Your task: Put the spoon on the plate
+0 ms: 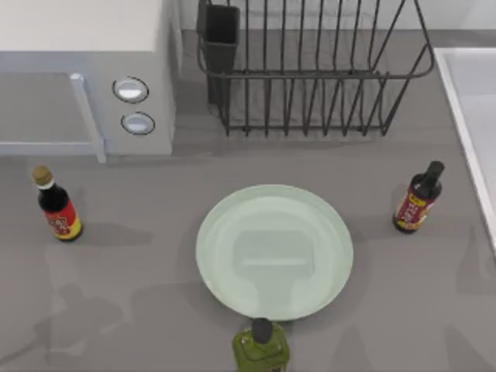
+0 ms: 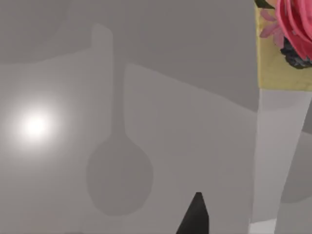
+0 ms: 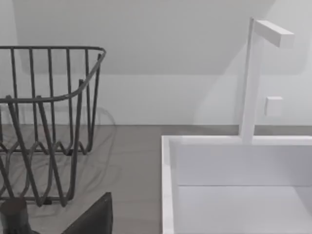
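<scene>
Left to right across the grey table:
- Pale grey boxy microwave, back left corner, cut off by the frame's top and left edges. 2 round knobs on its face.
- Small dark sauce bottle with red label and tan cap, upright, near the left edge.
- Left gripper: a dark wedge at the edge of the left wrist view. Can't tell whether it is wide, narrow or holding anything.
- Same view: spoon-shaped grey shadow on a plain grey surface. A pale strip runs beside the wedge up to a yellow patch with a pink flower. Can't make out what the strip is, so I can't place the spoon itself.
- Dark wire dish rack at the back centre, top cut off, with 1 dark square cutlery holder on its left end.
- Large round pale mint-green glossy plate: centre of the table, bare, well apart from both side bottles.
- Squat olive-green bottle with black cap, just beside the plate's near rim, lower half cut off by the frame.
- Slim dark bottle with red label and black cap, upright, right of the plate.
- White sink basin at the right edge, mostly out of frame. 1 white angular tap stands behind it.
- Right gripper: a dark wedge low in the right wrist view, near the rack's end and the sink rim. Opening: can't tell.

Counts: 3 bottles, 1 plate, 1 rack, 1 sink, 1 microwave.
</scene>
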